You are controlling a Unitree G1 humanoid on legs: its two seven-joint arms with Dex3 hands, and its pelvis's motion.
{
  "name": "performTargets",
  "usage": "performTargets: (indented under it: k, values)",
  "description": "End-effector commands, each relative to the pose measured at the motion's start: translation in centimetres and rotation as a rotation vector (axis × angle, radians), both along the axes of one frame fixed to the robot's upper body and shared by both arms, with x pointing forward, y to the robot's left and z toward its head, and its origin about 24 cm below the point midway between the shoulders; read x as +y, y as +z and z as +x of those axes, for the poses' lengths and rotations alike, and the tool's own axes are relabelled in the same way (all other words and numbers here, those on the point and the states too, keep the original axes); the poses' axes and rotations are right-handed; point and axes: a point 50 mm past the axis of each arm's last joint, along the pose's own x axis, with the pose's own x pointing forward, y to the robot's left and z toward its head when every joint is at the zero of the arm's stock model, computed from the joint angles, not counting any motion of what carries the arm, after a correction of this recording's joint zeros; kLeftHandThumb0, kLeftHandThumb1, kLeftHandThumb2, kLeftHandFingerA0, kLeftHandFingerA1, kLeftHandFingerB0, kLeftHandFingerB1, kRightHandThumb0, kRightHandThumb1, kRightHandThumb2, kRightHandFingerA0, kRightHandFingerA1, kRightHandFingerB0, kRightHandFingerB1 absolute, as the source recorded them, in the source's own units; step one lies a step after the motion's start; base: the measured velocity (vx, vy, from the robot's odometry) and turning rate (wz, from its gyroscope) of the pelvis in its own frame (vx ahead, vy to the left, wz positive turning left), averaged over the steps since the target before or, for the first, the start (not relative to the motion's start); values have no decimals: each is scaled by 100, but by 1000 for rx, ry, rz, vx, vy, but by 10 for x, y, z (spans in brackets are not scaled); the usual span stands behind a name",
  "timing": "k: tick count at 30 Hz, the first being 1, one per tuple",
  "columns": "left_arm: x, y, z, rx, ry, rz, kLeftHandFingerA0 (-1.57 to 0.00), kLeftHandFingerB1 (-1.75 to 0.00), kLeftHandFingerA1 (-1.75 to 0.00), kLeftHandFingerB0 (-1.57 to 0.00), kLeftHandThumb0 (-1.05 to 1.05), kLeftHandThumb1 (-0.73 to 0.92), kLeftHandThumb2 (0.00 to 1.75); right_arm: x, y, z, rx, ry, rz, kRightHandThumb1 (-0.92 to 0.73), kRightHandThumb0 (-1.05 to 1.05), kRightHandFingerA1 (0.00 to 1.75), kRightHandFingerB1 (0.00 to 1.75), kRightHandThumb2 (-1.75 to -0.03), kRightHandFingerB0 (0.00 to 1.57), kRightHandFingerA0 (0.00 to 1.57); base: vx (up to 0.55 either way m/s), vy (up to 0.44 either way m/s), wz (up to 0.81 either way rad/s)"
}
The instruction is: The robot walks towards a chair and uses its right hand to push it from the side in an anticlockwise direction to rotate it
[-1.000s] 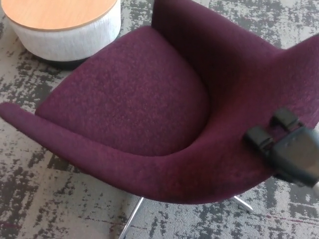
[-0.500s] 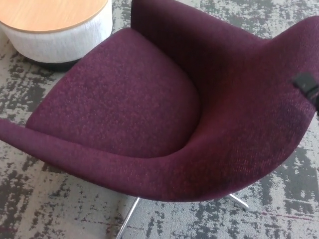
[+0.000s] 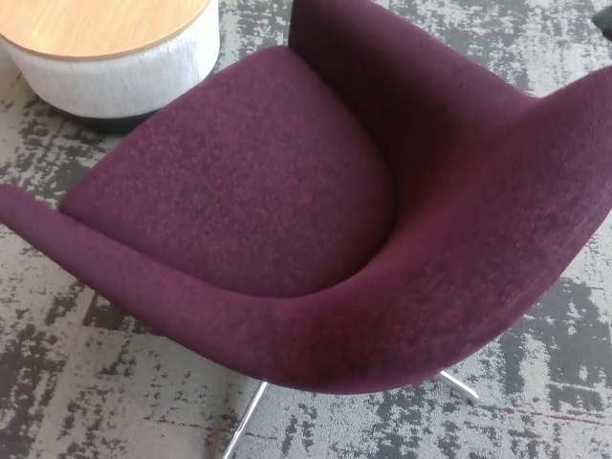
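Note:
A dark purple upholstered chair (image 3: 249,182) fills most of the head view. Its seat faces the upper left, its curved back (image 3: 497,191) rises on the right, and one low arm (image 3: 124,268) sweeps along the lower left. Chrome legs (image 3: 247,421) show under it at the bottom. Neither of my hands shows on the chair. A small dark sliver (image 3: 604,23) at the top right edge is the tip of my right hand.
A round low table (image 3: 124,72) with a light wooden top and a pale grey side stands at the top left, close to the chair's seat edge. Grey mottled carpet (image 3: 86,392) lies all around.
My right hand, which lay against the chair back's right side a second ago and was sliding off the right edge half a second ago, has moved up to the top right edge, where its dark tip still just shows. The view has shifted slightly.

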Motion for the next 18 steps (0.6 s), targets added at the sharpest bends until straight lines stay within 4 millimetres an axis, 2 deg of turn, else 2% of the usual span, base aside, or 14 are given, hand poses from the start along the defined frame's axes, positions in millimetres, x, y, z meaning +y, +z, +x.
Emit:
performTargets:
  k: [1, 2, 3, 4, 7, 8, 9, 10, 11, 12, 13, 14, 17, 18]
  values:
    - [7, 3, -1, -27, 17, 26, -77, -153, -175, -16, -105, 33, 120, 5, -4, 2, 2, 26, 10, -60, -32, 161, 103, -71, 96, 100, 0, 0, 0]
    - [7, 3, -1, -23, 29, 24, -77, -153, -175, -16, -105, 33, 120, 2, -6, 0, 6, 29, -8, -60, -32, 161, 103, -71, 96, 100, 0, 0, 0]
    - [8, 3, -1, -27, 32, 22, -91, -152, -174, -19, -105, 33, 119, 0, -7, -1, 9, 34, -19, -62, -34, 159, 83, -64, 98, 102, 0, 0, 0]
    - [8, 3, -1, -34, 45, 18, -134, -124, -169, -43, -105, 26, 123, -1, -9, -2, 15, 26, -34, -63, -36, 160, 72, -61, 97, 103, 0, 0, 0]
    - [8, 3, -2, -42, 61, 13, -134, -124, -169, -43, -105, 26, 123, -3, -10, -2, 22, 13, -50, -63, -36, 160, 72, -61, 97, 103, 0, 0, 0]
    - [7, 4, -3, -37, 31, 31, -90, -154, -170, -21, -105, 36, 115, -9, -9, -7, 13, 14, -16, -60, -29, 159, 78, -62, 97, 98, 0, 0, 0]
    - [7, 4, -4, -41, 29, 26, -54, -149, -175, -21, -105, 30, 120, -15, -7, -12, 3, 8, 23, -65, -30, 169, 92, -63, 88, 92, 0, 0, 0]
    - [5, 3, -5, -46, 34, 13, -32, -161, -175, -19, -105, 30, 116, -18, -3, -17, -19, 7, 68, -60, -35, 168, 73, -62, 91, 94, 0, 0, 0]
    - [4, 3, -6, -44, 25, 15, -32, -161, -175, -19, -105, 30, 116, -19, 0, -22, -41, 15, 93, -60, -35, 168, 73, -62, 91, 94, 0, 0, 0]
    - [4, 2, -5, -31, 53, 1, -140, -153, -161, -24, -105, 25, 123, -17, 9, -38, -58, 38, 130, -63, -30, 160, 58, -64, 77, 92, 0, 0, 0]
    - [4, 1, -5, -25, 64, -5, -140, -153, -161, -24, -105, 25, 123, -14, 13, -46, -63, 50, 141, -63, -30, 160, 58, -64, 77, 92, 0, 0, 0]
    - [2, 0, -8, -17, 55, -1, -137, -155, -157, -24, -105, 28, 120, -13, 19, -60, -31, 12, 149, -68, -48, 146, 42, -65, 55, 82, 0, 0, 0]
    - [3, 1, -8, -17, 54, 3, -137, -155, -157, -24, -105, 28, 120, -10, 19, -64, -25, 4, 154, -68, -48, 146, 42, -65, 55, 82, 0, 0, 0]
    - [2, 1, -2, -32, 51, -5, -34, -159, -175, -21, -105, 31, 115, -10, 19, -101, -44, -10, 264, -41, -38, 50, 49, -102, 0, 2, 0, 0, 0]
